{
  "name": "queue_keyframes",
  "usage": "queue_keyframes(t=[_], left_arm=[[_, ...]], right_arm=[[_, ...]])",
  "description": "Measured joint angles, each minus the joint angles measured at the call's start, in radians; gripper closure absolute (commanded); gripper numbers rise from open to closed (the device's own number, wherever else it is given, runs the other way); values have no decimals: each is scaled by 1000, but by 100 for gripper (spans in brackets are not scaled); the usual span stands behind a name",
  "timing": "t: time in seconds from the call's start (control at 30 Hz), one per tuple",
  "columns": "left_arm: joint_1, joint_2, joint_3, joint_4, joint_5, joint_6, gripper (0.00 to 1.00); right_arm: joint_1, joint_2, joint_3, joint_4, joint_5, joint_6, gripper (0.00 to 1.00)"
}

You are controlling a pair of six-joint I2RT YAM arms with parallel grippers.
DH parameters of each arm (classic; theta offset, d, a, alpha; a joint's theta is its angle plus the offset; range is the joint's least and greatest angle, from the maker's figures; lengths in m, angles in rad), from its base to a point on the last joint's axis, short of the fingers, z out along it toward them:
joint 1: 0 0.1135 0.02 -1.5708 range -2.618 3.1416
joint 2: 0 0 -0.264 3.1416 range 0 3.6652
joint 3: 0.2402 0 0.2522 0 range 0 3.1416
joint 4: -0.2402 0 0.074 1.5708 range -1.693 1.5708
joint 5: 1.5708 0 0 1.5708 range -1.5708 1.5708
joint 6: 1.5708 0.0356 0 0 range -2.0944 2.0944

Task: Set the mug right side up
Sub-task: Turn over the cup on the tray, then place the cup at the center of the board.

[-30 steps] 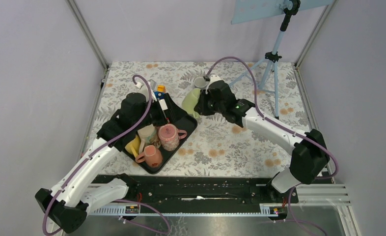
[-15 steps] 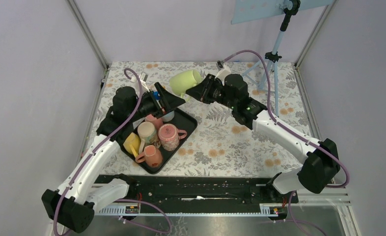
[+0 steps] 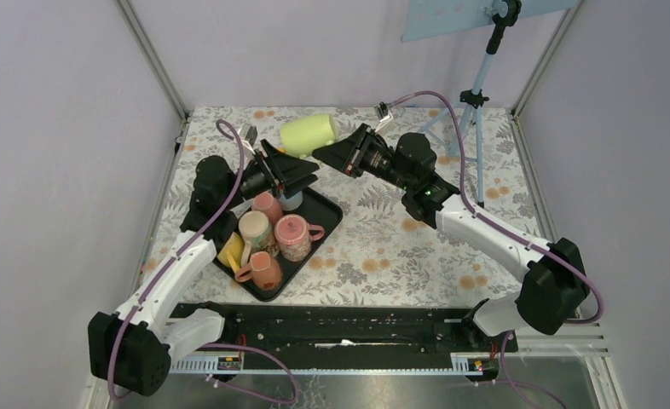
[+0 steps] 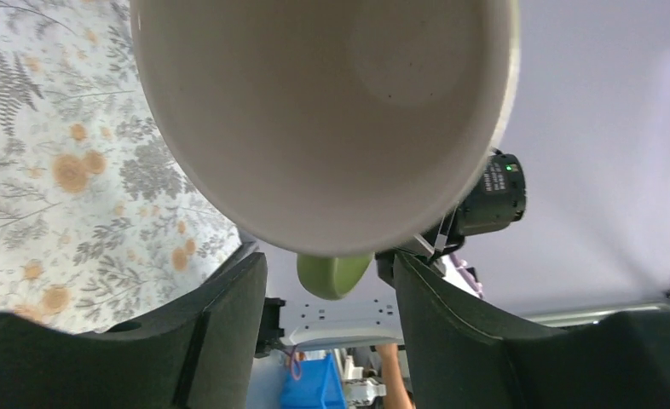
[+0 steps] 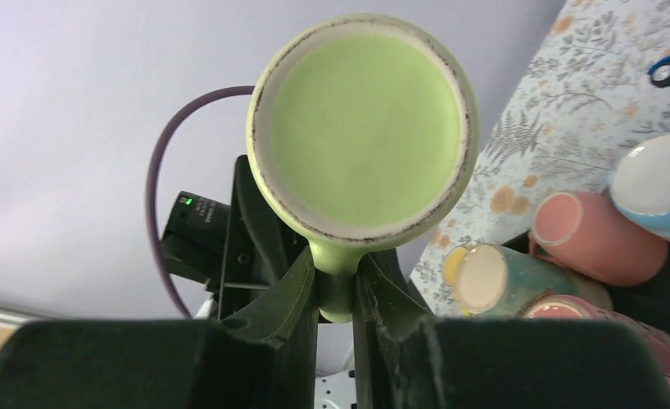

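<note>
Green glaze outside and a pale lining inside mark the mug (image 3: 309, 135), which hangs on its side in the air, well above the counter (image 3: 400, 256). By my reckoning the job is about half done: the mug is lifted and lying sideways, but it is neither upright nor set down. The right fingers (image 5: 293, 298) are clamped on its handle, with the base turned back toward that wrist. The mouth faces the left fingers (image 4: 229, 315), which stand apart and grip nothing; the handle shows beyond the gap between them and the rim sits just past their tips. What is left is to tip the mug the rest of the way, mouth up, and stand it on the counter, perhaps with the left fingers steadying the rim. Whether those fingers touch the rim I cannot tell. From above they seem to sit just under the mug, and the wrist view cuts off most of the rim. Behind the left fingers a black tray (image 3: 327, 220) holds other mugs (image 3: 293, 237), a few partly hidden by the arm.
</note>
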Motion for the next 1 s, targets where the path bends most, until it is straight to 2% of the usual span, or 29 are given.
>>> queue_keyframes(t=[0.27, 0.6, 0.73, 0.8, 0.93, 0.97, 1.0], left_arm=[[4, 18, -24, 190, 19, -158, 61], [6, 35, -28, 270, 21, -246, 74], [8, 37, -28, 281, 22, -255, 85], [8, 37, -28, 289, 22, -253, 99], [8, 37, -28, 274, 22, -228, 100], [8, 37, -26, 262, 22, -214, 100], [8, 37, -21, 240, 23, -196, 100]], right_arm=[[0, 18, -23, 119, -33, 89, 100], [-1, 22, -40, 219, -31, 135, 100], [-2, 27, -47, 243, -31, 156, 100], [-2, 27, -53, 255, -29, 167, 100], [0, 27, -64, 262, -24, 167, 100], [1, 27, -67, 262, -23, 165, 98], [1, 27, -70, 259, -21, 163, 91]])
